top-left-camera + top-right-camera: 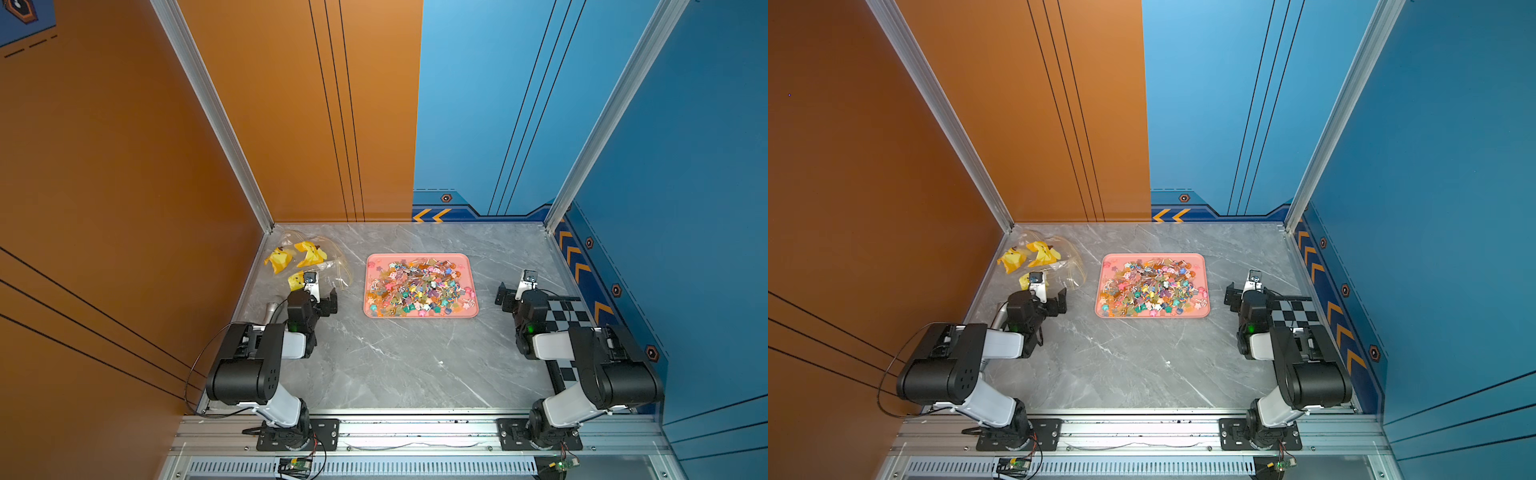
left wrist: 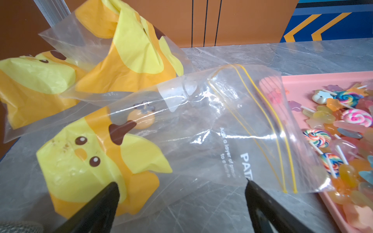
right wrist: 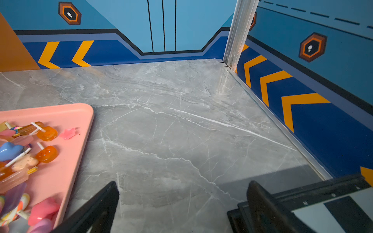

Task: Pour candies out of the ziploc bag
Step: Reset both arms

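While the left gripper (image 2: 181, 184) and right gripper (image 3: 181, 184) both stand spread wide with nothing held, the candies (image 1: 419, 286) lie heaped in the pink tray (image 1: 473, 270), covering most of its floor. The mix is lollipops on white sticks, stars, flowers and translucent jelly pieces.

The ziploc bag (image 2: 222, 131) lies flat on the marble table (image 1: 415, 365), left of the tray, with its yellow zip lines facing the tray. It is near the tray's left rim; can't tell if it touches. One orange candy (image 2: 141, 120) with a purple flower piece sits inside it. Next to that is a crumpled yellow-and-orange wad (image 2: 96, 161) printed with a face. Two more clear bags (image 1: 307, 249) with similar wads lie farther left of the tray, toward the back.

Left gripper: left of the tray, on the near side of the bag. Its jaws are apart and its tips are at the bag's near edge, with no film pinched. Can't tell if they touch the bag.

Right gripper: right of the tray and well apart from it, jaws apart over bare table. A checkerboard (image 1: 569, 313) lies just beside it, on the side away from the tray.
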